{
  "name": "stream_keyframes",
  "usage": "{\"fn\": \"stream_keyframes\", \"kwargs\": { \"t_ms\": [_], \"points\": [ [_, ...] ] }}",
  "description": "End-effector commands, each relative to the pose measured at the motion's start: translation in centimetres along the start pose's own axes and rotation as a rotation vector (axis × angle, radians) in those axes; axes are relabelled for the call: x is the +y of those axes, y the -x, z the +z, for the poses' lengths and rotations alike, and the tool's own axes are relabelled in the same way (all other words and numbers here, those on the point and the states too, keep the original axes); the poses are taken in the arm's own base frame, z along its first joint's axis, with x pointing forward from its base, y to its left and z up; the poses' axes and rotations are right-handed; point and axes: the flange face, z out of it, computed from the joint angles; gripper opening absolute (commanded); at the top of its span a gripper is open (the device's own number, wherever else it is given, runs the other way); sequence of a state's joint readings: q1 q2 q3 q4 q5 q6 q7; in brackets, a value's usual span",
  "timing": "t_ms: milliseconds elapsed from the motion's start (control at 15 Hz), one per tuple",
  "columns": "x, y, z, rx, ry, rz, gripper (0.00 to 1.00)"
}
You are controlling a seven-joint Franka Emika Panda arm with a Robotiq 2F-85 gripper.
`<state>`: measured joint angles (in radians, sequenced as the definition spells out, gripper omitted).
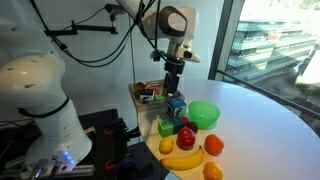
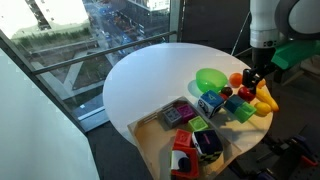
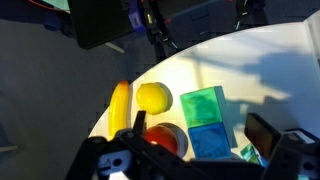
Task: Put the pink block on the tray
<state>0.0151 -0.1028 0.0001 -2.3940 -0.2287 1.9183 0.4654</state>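
A small dark pink-red fruit [image 1: 183,122] sits on the round white table between the blue cube and the green bowl; it also shows in an exterior view [image 2: 226,92]. It is out of sight in the wrist view. The grey-beige tray [image 1: 140,90] [image 2: 148,135] lies at the table's edge and holds several small items. My gripper [image 1: 172,90] [image 2: 252,80] hangs open and empty above the cluster of blocks and fruit. In the wrist view its fingers [image 3: 200,128] straddle the green cube [image 3: 203,105] and blue cube [image 3: 209,140] from above.
Round the blocks lie a bright green bowl [image 1: 204,113], a red apple [image 1: 186,137], a lemon [image 1: 166,146], a banana [image 1: 182,158] and two oranges [image 1: 214,145]. A window wall runs behind the table [image 2: 140,70].
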Motion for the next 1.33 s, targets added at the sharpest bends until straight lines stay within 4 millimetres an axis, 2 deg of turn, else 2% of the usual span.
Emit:
{"fn": "stream_keyframes", "kwargs": {
  "t_ms": [0,267,600,1067,1200,1267],
  "points": [
    [3.8,2.0,-1.1,0.012,-0.018,-0.042,1.0],
    [6.9,3.8,-2.7,0.042,-0.068,-0.077,1.0],
    [9.9,6.3,-4.9,0.121,-0.149,-0.153,1.0],
    [12.3,9.1,-7.0,0.213,-0.275,-0.257,1.0],
    [12.6,9.4,-7.1,0.242,-0.284,-0.254,1.0],
    [12.0,8.5,-7.0,0.218,-0.257,-0.239,1.0]
  ]
}}
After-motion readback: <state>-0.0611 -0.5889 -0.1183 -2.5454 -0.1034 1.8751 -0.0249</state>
